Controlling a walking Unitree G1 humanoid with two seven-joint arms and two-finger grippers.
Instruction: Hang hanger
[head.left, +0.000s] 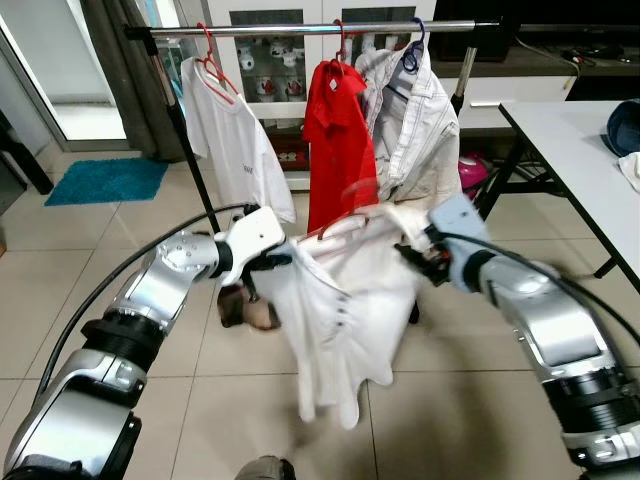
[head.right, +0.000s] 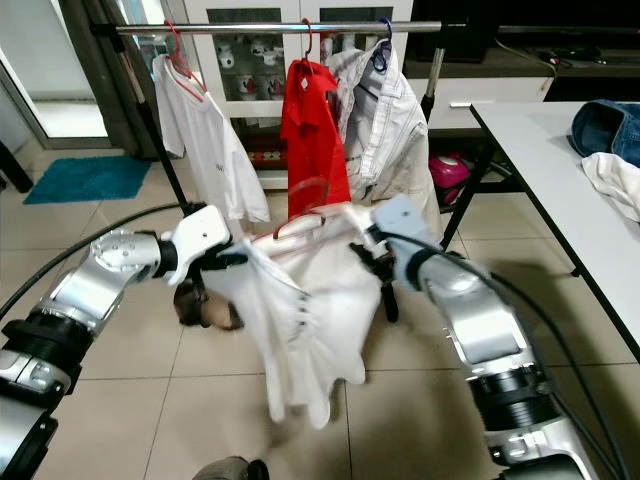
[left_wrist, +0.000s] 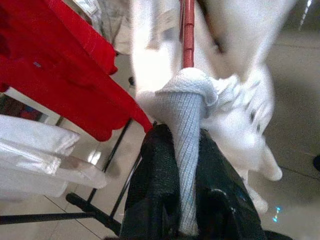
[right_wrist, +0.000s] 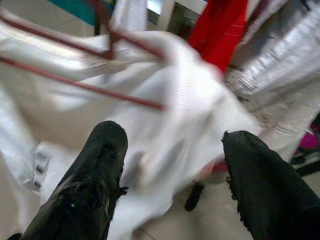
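White shirt (head.left: 335, 320) on a red hanger (head.left: 345, 222) hangs between both grippers, long axis running three to nine. Left gripper (left_wrist: 175, 165) pinches its ribbed collar; right gripper (right_wrist: 172, 150) is spread open. The garment rail (head.left: 300, 30) lies at twelve.

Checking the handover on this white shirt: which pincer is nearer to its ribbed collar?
Left. The left pincer is shut on the ribbed collar of the white shirt; the right pincer is open, off the shirt's other side.
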